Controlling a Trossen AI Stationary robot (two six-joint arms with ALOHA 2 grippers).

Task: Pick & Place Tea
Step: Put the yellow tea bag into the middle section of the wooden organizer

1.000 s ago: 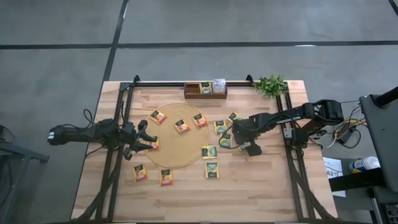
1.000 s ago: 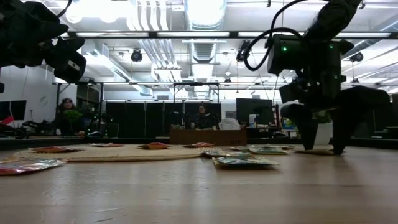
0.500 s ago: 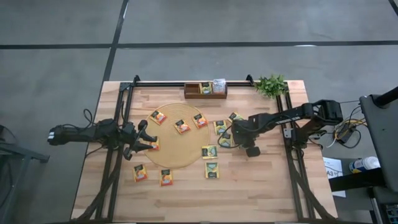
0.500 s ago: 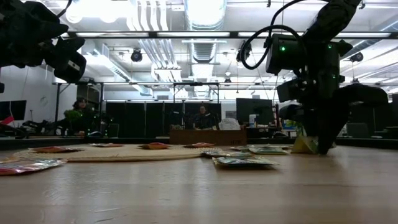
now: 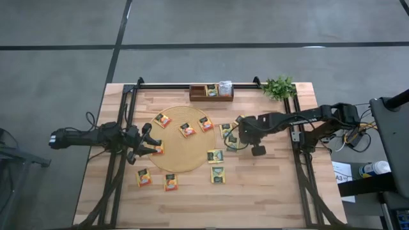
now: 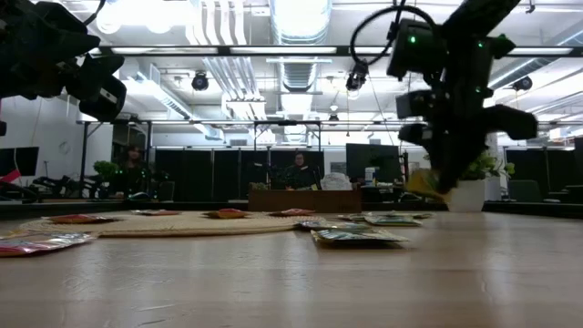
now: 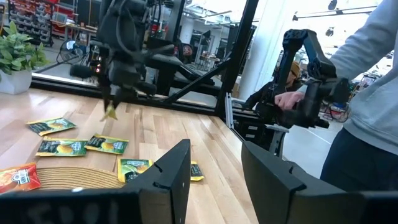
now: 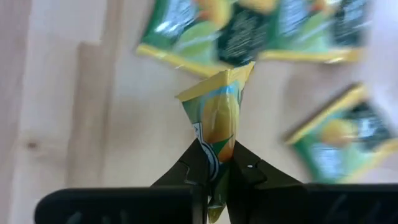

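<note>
Meanwhile the left gripper (image 5: 155, 145) hangs at the round mat's (image 5: 185, 163) left edge, fingers apart and empty. To the right, the right gripper (image 5: 235, 135) has snapped its fingers closed on a green-yellow tea sachet (image 8: 217, 118) and lifted it off the surface (image 5: 275, 191), so one pick looks done; the wooden tray (image 5: 199, 97) likely comes next. Its print seems too blurred to read.

A green-yellow foil tea sachet (image 8: 219, 118) pinched between black gripper fingers (image 8: 186, 171) contrasts with orange sachets (image 5: 186, 130) on the round tan woven mat (image 5: 176, 160) and pale wood-grain table (image 5: 268, 198).
</note>
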